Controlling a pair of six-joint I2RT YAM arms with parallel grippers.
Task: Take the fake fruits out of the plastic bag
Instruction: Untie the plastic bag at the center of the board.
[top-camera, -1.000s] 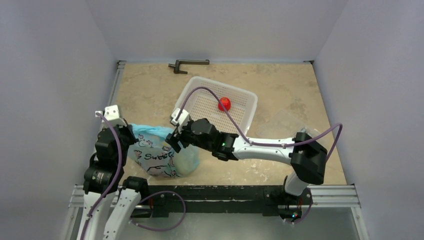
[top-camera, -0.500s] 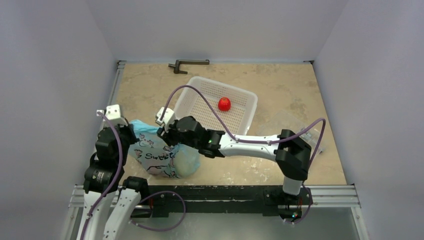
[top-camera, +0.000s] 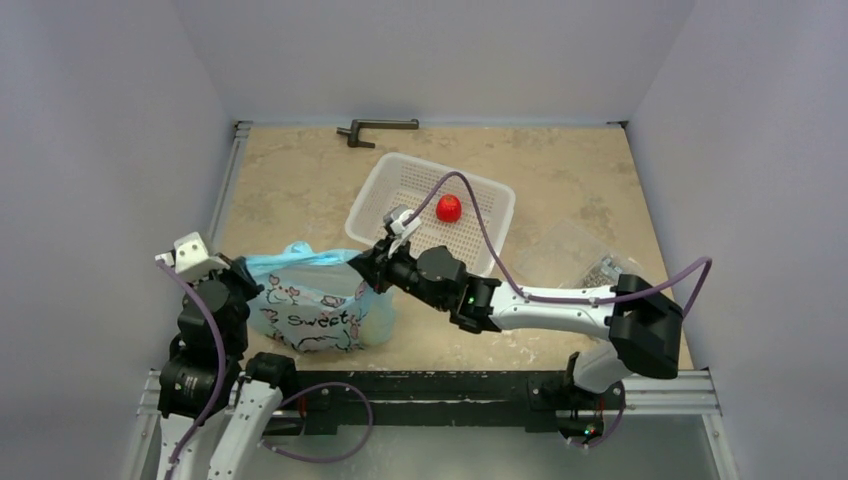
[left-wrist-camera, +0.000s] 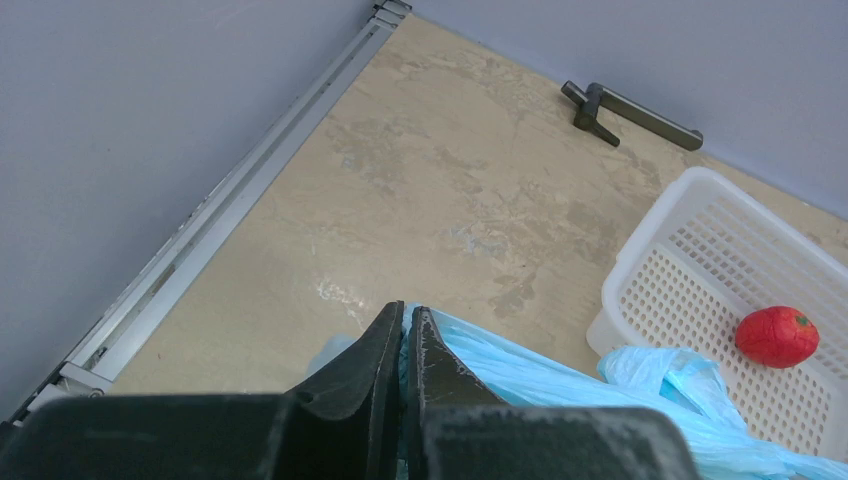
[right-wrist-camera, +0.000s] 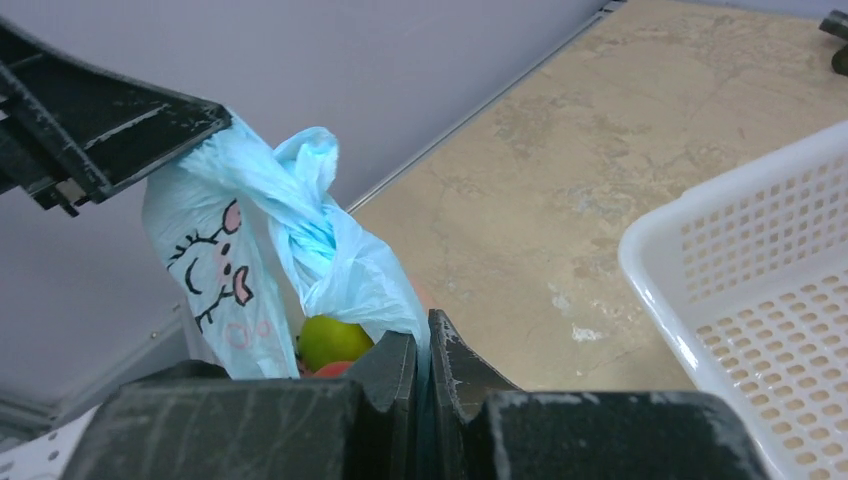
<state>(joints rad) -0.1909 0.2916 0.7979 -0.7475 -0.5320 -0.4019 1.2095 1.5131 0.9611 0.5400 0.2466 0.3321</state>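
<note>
The light blue plastic bag with its cartoon print hangs stretched between both grippers at the table's near left. My left gripper is shut on the bag's left edge. My right gripper is shut on the bag's right edge, holding the mouth apart. Inside the opening, in the right wrist view, a green round fake fruit shows above a red-orange one. Other fruits are hidden by the bag.
A white perforated basket stands just behind the right gripper, with a small red fruit in it. A dark metal handle lies at the far edge. A clear box of metal parts sits at the right.
My right gripper went from open to shut on the bag's right edge and pulled it rightward. The left arm shifted left, so the bag now spreads wider.
</note>
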